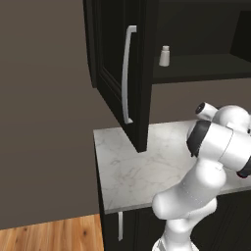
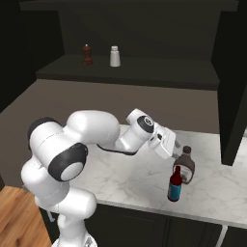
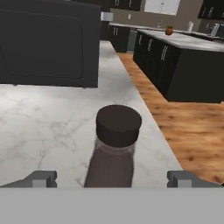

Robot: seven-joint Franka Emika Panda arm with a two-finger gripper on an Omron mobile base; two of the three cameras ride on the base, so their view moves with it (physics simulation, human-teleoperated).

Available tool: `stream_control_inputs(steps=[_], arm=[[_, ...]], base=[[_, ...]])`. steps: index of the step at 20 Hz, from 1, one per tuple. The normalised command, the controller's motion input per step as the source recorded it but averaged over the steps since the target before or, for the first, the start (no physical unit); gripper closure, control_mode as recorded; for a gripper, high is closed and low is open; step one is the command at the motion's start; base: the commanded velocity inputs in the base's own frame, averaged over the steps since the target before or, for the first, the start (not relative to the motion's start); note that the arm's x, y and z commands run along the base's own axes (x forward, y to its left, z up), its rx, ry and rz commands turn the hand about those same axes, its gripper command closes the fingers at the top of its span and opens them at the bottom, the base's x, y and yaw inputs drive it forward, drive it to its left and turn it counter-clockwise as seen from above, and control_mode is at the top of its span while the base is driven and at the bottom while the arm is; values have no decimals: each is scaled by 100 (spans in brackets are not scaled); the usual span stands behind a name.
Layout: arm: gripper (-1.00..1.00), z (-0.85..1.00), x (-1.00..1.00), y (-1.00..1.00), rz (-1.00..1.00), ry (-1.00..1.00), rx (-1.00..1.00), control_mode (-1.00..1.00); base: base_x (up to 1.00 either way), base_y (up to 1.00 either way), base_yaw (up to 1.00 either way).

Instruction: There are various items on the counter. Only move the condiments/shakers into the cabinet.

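Observation:
The dark brown bottle (image 2: 186, 166) with a black cap (image 3: 118, 126) stands on the marble counter (image 2: 120, 176) near its front edge. My gripper (image 2: 176, 150) is open, its two fingertips (image 3: 42, 178) spread wide on either side of the bottle, not touching it. The teal-and-red object (image 2: 175, 186) stands just in front of the bottle. On the open cabinet's shelf (image 2: 144, 73) stand the dark red-brown shaker (image 2: 87, 54) and the whitish shaker (image 2: 115, 56), also seen as the whitish shaker (image 1: 164, 56) beyond the open door (image 1: 115, 73) with its silver handle (image 1: 127, 73).
An open black door (image 2: 232, 96) hangs over the counter at the right, close to the bottle. In the hand view a black panel (image 3: 48, 43) rises behind the bottle, and the counter edge drops to a wooden floor (image 3: 192, 131) before a black island (image 3: 192, 65).

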Motion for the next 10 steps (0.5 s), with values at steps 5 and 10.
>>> stream_control_inputs(steps=[5,10], arm=[[-100,-13,11,-5,0,4,0,-100],[-100,-10,0,-17,0,1,0,-100]], base=[[0,0,0],[0,0,0]])
